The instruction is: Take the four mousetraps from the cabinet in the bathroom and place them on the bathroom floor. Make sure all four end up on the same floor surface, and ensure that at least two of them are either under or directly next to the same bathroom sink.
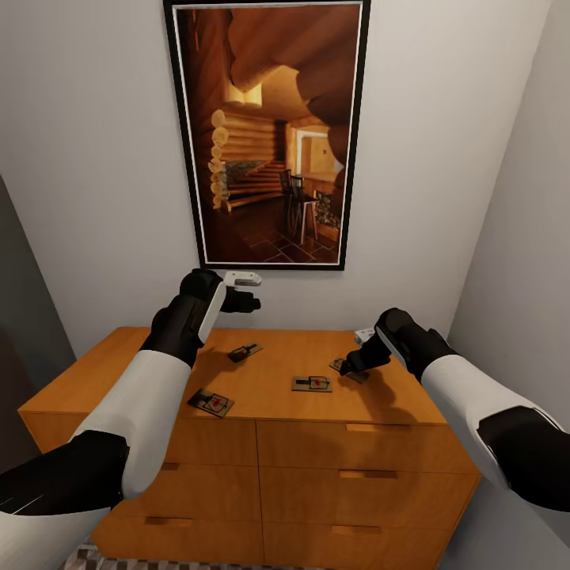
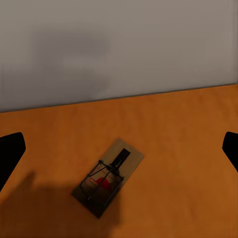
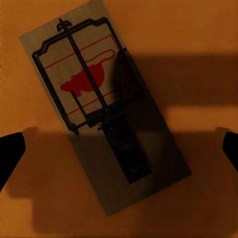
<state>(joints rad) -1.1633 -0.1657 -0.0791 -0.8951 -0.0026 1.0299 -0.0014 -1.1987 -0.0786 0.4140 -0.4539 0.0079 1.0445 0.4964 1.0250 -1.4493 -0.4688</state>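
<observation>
Arms reach over the cabinet, each gripper spread above a mousetrap, left gripper higher.

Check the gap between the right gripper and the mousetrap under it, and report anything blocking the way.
Nothing visible blocks it. The right gripper hangs open just above the mousetrap, which lies flat on the cabinet top with bare wood around it.
</observation>
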